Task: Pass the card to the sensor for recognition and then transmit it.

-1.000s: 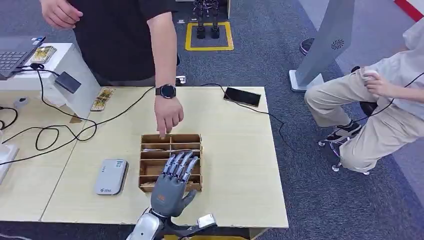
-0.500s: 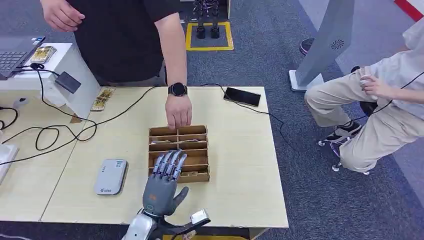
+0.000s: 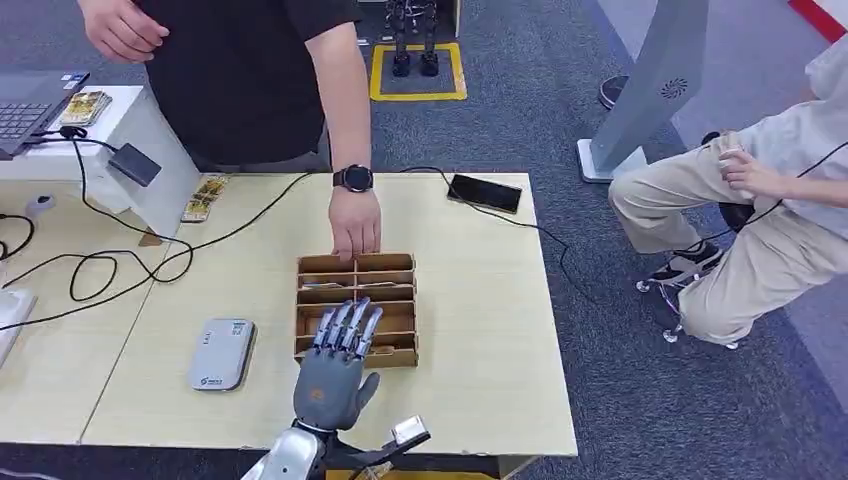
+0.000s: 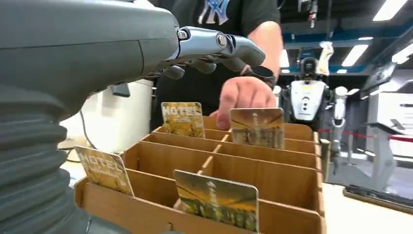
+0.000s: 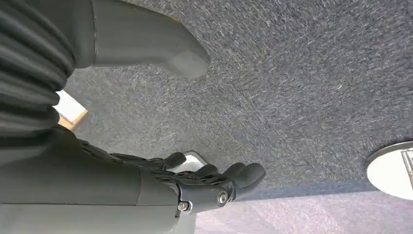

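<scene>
Robotics lab (humanoid robot (image 4: 308, 100) parked)

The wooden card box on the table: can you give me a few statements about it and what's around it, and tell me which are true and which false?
1. The robot's left hand is holding a card. False: its fingers are spread above the wooden box and hold nothing.
2. A person's hand touches the far edge of the box. True.
3. Cards stand upright in the box's compartments. True.
4. A grey reader lies on the table, to the right of the box. False: it lies to the left.
5. The black phone sits inside the box. False: it lies on the table's far edge, apart from the box.
</scene>
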